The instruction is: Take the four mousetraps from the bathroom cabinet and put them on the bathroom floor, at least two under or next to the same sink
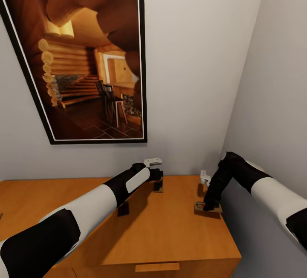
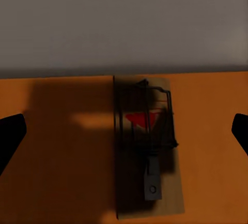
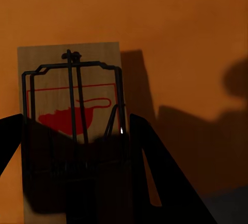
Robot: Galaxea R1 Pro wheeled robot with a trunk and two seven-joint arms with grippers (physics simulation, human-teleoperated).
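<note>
My right gripper stood down on a mousetrap by the right edge of the cabinet top, fingers spread either side of the board and not yet closed on it. My left gripper hovered near the back edge, wide open and empty, over a second mousetrap lying flat close to the wall. I judged the risk was here: closing on thin wood near the wire could pinch a corner, tip the board, or nudge it off the right edge.
</note>
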